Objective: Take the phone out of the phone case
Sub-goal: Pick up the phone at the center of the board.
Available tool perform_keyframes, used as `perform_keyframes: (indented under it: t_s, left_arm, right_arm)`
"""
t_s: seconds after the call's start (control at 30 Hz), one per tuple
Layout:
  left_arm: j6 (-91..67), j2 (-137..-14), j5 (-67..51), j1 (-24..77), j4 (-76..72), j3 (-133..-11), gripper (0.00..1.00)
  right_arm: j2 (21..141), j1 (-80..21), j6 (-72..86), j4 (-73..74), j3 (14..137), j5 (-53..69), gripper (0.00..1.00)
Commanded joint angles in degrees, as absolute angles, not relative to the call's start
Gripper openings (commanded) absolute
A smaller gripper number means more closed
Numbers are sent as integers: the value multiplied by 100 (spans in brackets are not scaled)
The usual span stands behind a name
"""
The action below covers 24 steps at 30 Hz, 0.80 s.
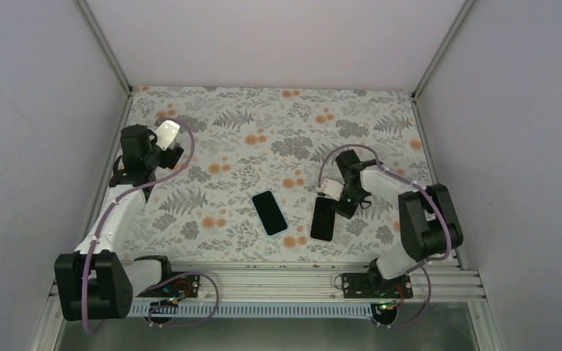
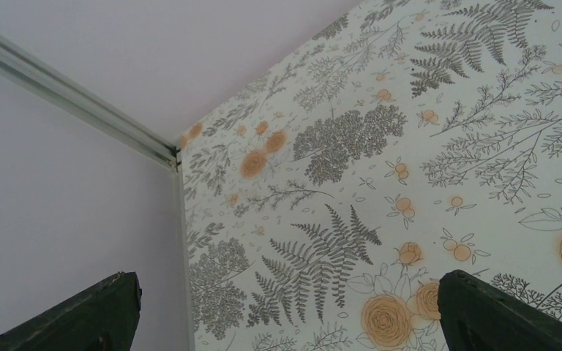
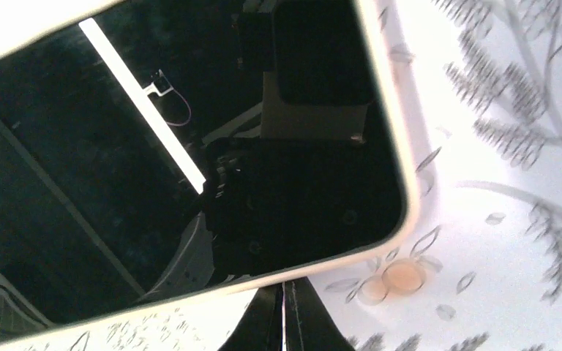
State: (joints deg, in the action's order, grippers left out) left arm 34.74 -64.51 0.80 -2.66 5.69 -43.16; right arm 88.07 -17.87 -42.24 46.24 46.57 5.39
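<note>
A dark slab with a pale blue rim [image 1: 269, 212], phone or case I cannot tell, lies flat at the table's front middle. A second black slab [image 1: 322, 219] lies just to its right. In the right wrist view it shows as a glossy black screen with a pale rim [image 3: 190, 146]. My right gripper [image 1: 334, 200] is at this slab's right long side, near its far corner. Its fingers [image 3: 267, 322] are pressed together, and their tips [image 3: 284, 292] sit at or under the slab's pale edge. My left gripper [image 1: 164, 148] is open and empty over the back left, fingers [image 2: 80, 314] wide apart.
The floral table cover [image 1: 263, 139] fills the enclosure. White walls with metal corner posts [image 2: 73, 95] stand close to the left gripper. An aluminium rail [image 1: 278, 274] with both arm bases runs along the near edge.
</note>
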Motion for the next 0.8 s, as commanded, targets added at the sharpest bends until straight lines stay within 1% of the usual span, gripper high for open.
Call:
perform_keyframes:
  t_s: [0.0,0.1,0.3,0.43,0.5,0.53,0.57,0.63,0.67,0.7,0.73,0.77]
  left_arm:
    - [3462,-6497,-61,-308,721,-4346,100]
    - [3456,-6473,35,-312,789,-4341,100]
    - [3558,-6187,107,-381,746,-4194,100]
    - [3589,-6051,135,-453,780,-4178,100]
    - [3586,-5971,153,-507,809,-4182,100]
    - [3585,-5922,147,-531,837,-4190,100]
    - [3579,-5877,118,-574,868,-4194,100]
    - [3563,-5777,84,-633,856,-4155,100]
    - [3551,-5733,83,-653,841,-4136,100]
    - [3531,-5707,97,-667,806,-4118,100]
    - [3502,-5708,146,-668,781,-4114,100]
    - [3477,-5738,179,-668,779,-4118,100]
  right_arm:
    - [9386,-2005,-3939,4348,5240,630,3]
    - [9907,-2278,-3806,4210,5566,549,4]
    - [10528,-2779,-3537,3846,6290,444,4]
    - [10612,-2976,-3398,3717,6519,306,4]
    - [10460,-2965,-3297,3637,6544,186,4]
    - [10313,-2950,-3263,3611,6517,152,7]
    - [10106,-2941,-3221,3601,6471,128,23]
    - [9722,-2939,-3169,3680,6341,136,58]
    - [9594,-2945,-3149,3767,6273,139,81]
    - [9342,-2944,-3089,3888,6203,166,96]
    - [9194,-2949,-2993,4015,6159,217,99]
    - [9084,-2956,-2935,4224,6095,448,100]
